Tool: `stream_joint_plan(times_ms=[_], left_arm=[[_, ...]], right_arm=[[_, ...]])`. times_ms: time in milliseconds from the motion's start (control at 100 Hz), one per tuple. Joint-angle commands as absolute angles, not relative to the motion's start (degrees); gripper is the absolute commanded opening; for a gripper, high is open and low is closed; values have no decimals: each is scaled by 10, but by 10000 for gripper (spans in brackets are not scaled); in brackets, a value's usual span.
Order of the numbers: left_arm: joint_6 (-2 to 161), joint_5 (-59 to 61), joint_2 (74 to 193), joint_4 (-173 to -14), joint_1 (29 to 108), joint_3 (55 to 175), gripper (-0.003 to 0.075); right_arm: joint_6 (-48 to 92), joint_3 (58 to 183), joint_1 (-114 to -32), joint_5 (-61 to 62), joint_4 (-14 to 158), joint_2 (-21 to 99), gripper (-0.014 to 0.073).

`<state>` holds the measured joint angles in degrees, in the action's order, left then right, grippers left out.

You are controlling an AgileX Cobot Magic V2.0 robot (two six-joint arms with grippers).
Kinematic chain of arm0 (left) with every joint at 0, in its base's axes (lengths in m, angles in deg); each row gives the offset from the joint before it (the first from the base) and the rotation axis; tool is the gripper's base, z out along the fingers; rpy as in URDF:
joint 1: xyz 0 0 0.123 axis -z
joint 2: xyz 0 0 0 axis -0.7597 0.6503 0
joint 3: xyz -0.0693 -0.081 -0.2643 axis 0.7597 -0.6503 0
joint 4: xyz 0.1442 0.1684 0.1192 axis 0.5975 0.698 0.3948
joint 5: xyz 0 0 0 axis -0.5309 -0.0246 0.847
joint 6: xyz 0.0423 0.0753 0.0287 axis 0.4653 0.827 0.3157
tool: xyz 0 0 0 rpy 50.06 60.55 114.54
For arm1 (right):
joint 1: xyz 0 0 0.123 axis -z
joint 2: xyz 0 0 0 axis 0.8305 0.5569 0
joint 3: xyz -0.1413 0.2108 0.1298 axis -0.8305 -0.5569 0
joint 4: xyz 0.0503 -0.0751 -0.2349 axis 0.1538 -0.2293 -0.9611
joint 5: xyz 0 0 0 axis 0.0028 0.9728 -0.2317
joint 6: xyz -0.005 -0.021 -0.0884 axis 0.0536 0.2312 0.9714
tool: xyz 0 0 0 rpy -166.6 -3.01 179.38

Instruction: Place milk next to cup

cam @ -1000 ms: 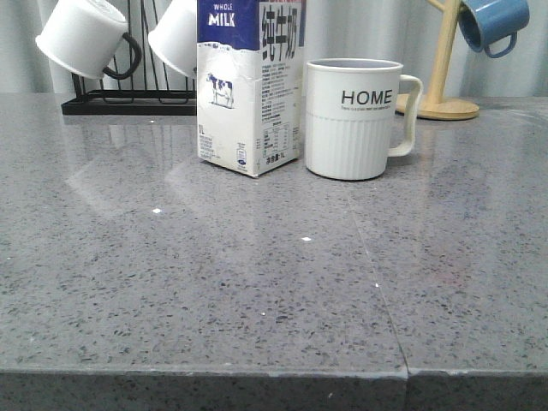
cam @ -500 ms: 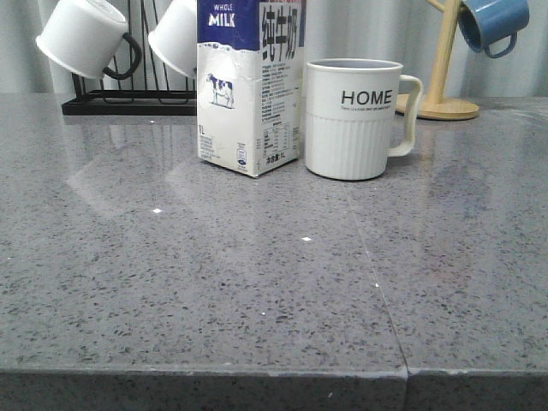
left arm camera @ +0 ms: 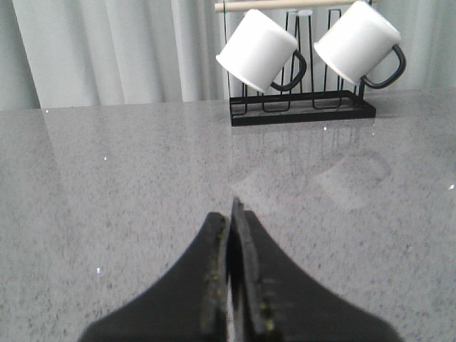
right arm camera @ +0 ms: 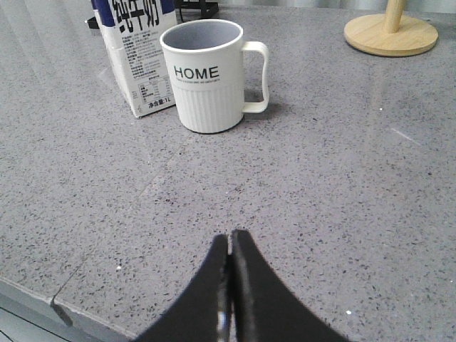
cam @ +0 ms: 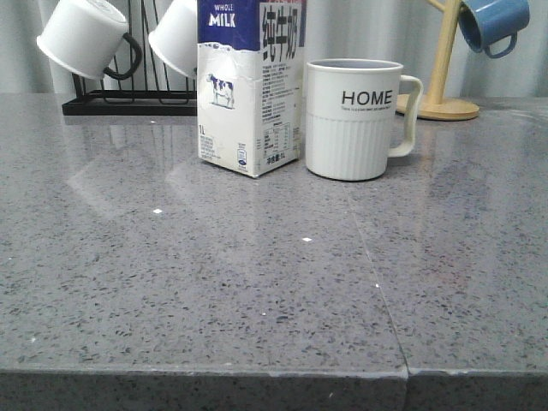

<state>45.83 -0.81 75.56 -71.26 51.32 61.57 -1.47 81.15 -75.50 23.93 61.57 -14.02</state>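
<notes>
The milk, a tall white carton with a dark blue top and a small cow picture, stands upright on the grey counter, close to the left of the cup. The cup is a white ribbed mug with "HOME" in black and a pale handle on its right. Both also show in the right wrist view: the milk and the cup. My right gripper is shut and empty, well short of the cup near the counter's front edge. My left gripper is shut and empty over bare counter. Neither gripper shows in the front view.
A black wire rack with two plain white mugs with black handles stands at the back left. A wooden stand with a blue mug stands at the back right. The counter's front edge is near.
</notes>
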Motion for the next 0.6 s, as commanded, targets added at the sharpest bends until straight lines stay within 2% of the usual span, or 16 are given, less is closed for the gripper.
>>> stream_joint_plan(times_ms=[0,130,170,590], left_arm=[[457,-99,740,-709,512,596,-20],[457,-147,739,-696,512,544,-20],[457,-115,739,-694,512,546,-20],[457,-124,739,-687,512,546,-20]], right_arm=[[-13,826,-753,199,614,-133,-66],[-13,826,-753,199,614,-133,-66],[-13,826,-753,199,614,-133,-66],[-13,826,-753,200,614,-133,-66]])
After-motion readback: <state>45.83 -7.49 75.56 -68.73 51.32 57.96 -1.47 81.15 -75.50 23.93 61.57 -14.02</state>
